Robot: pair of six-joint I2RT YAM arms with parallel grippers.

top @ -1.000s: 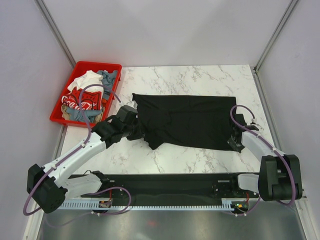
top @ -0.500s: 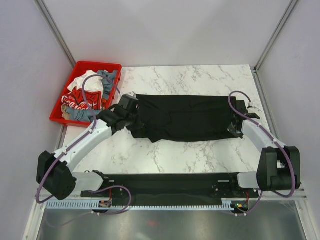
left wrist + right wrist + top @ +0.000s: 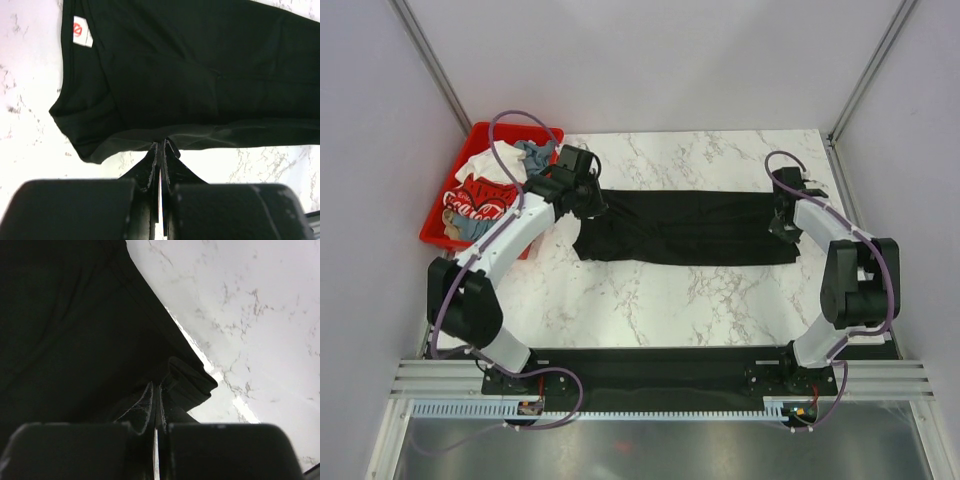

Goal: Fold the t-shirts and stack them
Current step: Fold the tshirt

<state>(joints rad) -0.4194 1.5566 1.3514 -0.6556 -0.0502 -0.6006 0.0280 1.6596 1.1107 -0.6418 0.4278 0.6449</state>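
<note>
Top external: bin (image 3: 433, 236) apparently beside tee (image 3: 690, 225)

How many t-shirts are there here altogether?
4 I can tell apart: a black t-shirt laid across the table, and a white one, a red lettered one and a grey-blue one heaped in the red bin. More may be buried beneath.

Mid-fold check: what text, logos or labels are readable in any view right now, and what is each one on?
"Coca-Cola": white script, partly crumpled, on the red t-shirt in the red bin.
Neck label on the black t-shirt: a red circular mark on white, with no words that can be read.
No other text is visible in any view.
</note>
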